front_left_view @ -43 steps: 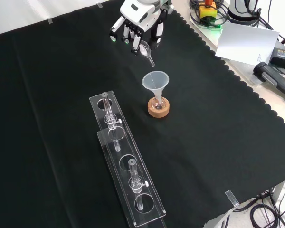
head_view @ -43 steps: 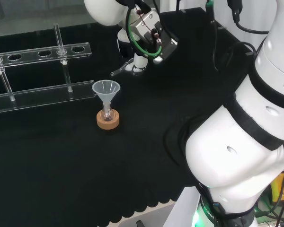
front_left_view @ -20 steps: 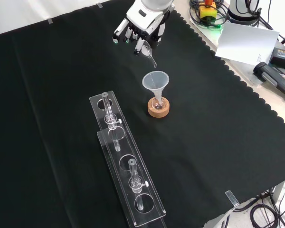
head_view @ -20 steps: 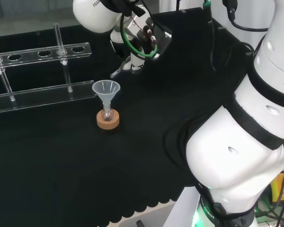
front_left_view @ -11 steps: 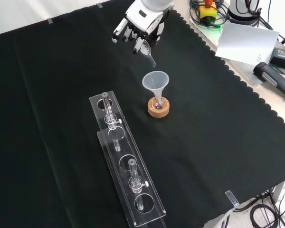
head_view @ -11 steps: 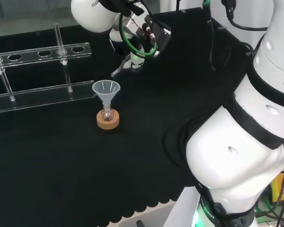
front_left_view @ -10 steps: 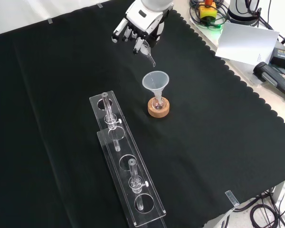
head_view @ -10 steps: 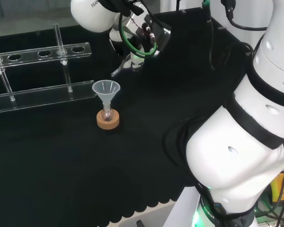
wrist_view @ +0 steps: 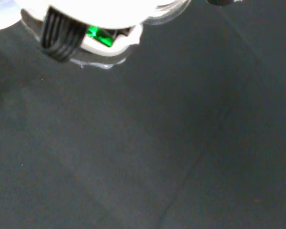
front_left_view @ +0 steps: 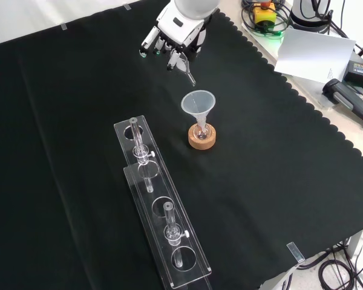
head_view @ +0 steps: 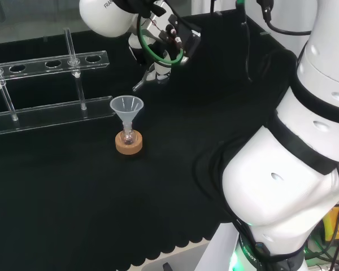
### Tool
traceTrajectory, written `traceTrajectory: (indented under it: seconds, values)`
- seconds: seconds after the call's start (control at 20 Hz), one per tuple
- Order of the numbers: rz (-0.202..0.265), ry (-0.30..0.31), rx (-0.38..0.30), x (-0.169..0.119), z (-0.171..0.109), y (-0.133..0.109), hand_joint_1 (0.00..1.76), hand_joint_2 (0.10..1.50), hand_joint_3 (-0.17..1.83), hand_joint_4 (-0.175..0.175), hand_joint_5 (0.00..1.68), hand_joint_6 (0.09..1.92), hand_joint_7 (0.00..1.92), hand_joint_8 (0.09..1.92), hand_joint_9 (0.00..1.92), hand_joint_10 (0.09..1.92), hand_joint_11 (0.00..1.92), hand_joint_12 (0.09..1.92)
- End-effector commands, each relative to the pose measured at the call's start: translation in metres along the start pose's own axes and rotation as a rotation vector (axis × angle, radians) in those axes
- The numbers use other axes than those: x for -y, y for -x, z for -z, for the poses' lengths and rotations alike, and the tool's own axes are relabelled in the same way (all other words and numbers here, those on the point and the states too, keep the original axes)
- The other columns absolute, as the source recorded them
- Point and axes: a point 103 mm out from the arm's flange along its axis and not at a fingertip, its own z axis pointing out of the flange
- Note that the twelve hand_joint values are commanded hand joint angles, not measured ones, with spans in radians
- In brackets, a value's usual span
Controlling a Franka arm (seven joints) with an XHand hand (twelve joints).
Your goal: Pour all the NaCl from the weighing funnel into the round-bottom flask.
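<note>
A small round-bottom flask [head_view: 127, 137] [front_left_view: 201, 130] sits on a cork ring [head_view: 129, 145] [front_left_view: 202, 140] with a clear plastic funnel [head_view: 126, 106] [front_left_view: 197, 103] in its neck. The hand [head_view: 161, 52] [front_left_view: 175, 37] hovers above the cloth beyond the flask, at the top of the front view. Its fingers are curled round a clear glass weighing funnel [head_view: 144, 82] [front_left_view: 184, 67]. The weighing funnel's spout slants down toward the plastic funnel's rim and stops short of it. I cannot make out what the weighing funnel holds. A blurred white part of the hand [wrist_view: 100, 14] shows in the wrist view.
A clear acrylic test-tube rack [head_view: 48, 62] [front_left_view: 160, 205] with a few tubes stands left of the flask in both views. Papers and cables [front_left_view: 314, 51] lie past the cloth's scalloped edge. The arm's white links [head_view: 288, 169] fill the right of the head view.
The hand has shifted a little to the left in the head view, still holding the weighing funnel. The flask, funnel and rack have not moved.
</note>
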Motion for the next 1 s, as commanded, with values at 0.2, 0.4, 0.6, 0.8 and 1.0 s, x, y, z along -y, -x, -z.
traceTrajectory:
  seconds: [0.2, 0.4, 0.6, 0.8, 1.0]
  values:
    - [0.032, -0.018, 0.043, -0.0060, 0.0018, -0.0034, 1.12, 0.58, 0.76, 0.175, 1.34, 0.59, 1.69, 0.20, 1.31, 0.12, 0.00, 1.43]
    - [0.035, -0.031, 0.051, -0.0054, -0.0001, -0.0034, 1.12, 0.58, 0.76, 0.175, 1.34, 0.59, 1.69, 0.20, 1.31, 0.12, 0.00, 1.43]
    - [0.031, -0.044, 0.076, -0.0062, 0.0008, -0.0038, 1.13, 0.58, 0.76, 0.175, 1.34, 0.59, 1.70, 0.20, 1.31, 0.12, 0.00, 1.43]
    - [0.035, -0.047, 0.095, -0.0082, 0.0036, -0.0039, 1.13, 0.57, 0.76, 0.175, 1.34, 0.59, 1.70, 0.20, 1.31, 0.11, 0.00, 1.43]
    - [0.043, -0.058, 0.111, -0.0106, 0.0039, -0.0044, 1.13, 0.57, 0.77, 0.175, 1.34, 0.60, 1.70, 0.19, 1.31, 0.11, 0.00, 1.43]
